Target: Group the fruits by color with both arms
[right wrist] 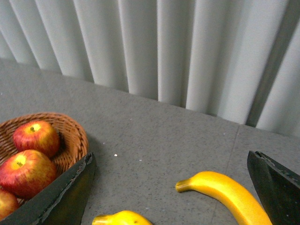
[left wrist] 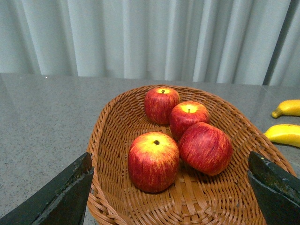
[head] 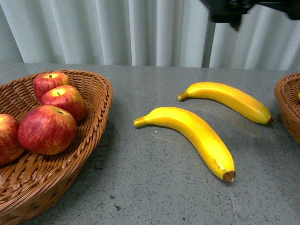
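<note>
Hovering my right gripper [right wrist: 168,194], spread empty, above 2 bananas [right wrist: 227,193]; apples [right wrist: 27,172] look sorted, next I descend and pinch 1.

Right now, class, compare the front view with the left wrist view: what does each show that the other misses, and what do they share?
Only the front view shows both bananas whole and the rim of a second basket at the right edge. Only the left wrist view shows the open left gripper and all four apples whole. Both show the apple basket holding them, the grey table and the curtain.
</note>
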Controlling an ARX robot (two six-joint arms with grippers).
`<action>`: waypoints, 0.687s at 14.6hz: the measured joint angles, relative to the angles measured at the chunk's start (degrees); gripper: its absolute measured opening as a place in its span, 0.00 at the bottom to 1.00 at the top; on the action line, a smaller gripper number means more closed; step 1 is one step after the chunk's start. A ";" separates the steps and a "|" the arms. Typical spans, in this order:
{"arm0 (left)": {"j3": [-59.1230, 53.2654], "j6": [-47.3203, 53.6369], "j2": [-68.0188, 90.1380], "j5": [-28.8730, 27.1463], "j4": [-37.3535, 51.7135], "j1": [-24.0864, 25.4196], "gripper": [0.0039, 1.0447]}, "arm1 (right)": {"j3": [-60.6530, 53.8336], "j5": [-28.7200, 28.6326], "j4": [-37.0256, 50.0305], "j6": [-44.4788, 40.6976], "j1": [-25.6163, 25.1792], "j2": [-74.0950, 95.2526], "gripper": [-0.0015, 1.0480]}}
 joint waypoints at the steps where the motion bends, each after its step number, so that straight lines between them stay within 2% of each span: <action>1: 0.00 -0.02 0.00 0.00 0.00 0.00 0.94 | 4.57 0.79 -3.61 -1.75 2.21 3.45 0.94; 4: 0.00 -0.02 0.00 0.00 0.00 0.00 0.94 | 11.37 1.09 -14.14 -7.54 3.91 9.16 0.94; 6: 0.00 -0.02 0.00 0.02 0.00 0.00 0.94 | 10.84 0.81 -20.22 -11.23 3.32 9.73 0.94; 10: 0.00 -0.02 0.00 0.02 0.00 0.00 0.94 | 6.60 0.24 -26.45 -18.34 1.25 9.73 0.94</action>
